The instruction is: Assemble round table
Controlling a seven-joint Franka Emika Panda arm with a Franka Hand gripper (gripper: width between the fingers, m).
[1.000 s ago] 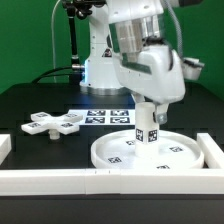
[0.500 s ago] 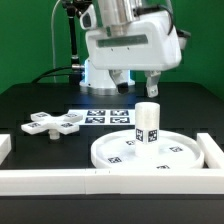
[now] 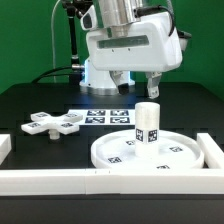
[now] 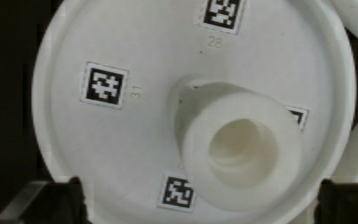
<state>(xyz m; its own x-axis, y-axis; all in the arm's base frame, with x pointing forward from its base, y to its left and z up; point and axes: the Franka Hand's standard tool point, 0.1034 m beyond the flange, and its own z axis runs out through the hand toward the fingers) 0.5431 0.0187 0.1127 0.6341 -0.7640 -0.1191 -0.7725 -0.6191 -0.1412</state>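
Note:
The large round disc lies flat on the black table at the exterior view's right. The short cylinder leg stands upright on its middle. My gripper hangs open and empty a little above the leg, touching nothing. The cross-shaped base lies apart at the exterior view's left. In the wrist view the disc fills the picture, with the leg's hollow top seen from above. My dark fingertips show at the picture's edge on either side of it.
The marker board lies flat between the base and the disc, in front of the robot's foot. A long white rail runs along the table's front. Another rail stands close to the disc's right side.
One second ago my gripper was low around the leg. It has let go and risen up and to the exterior view's left, leaving the leg standing on the disc. Only my gripper has moved a little in the last half second.

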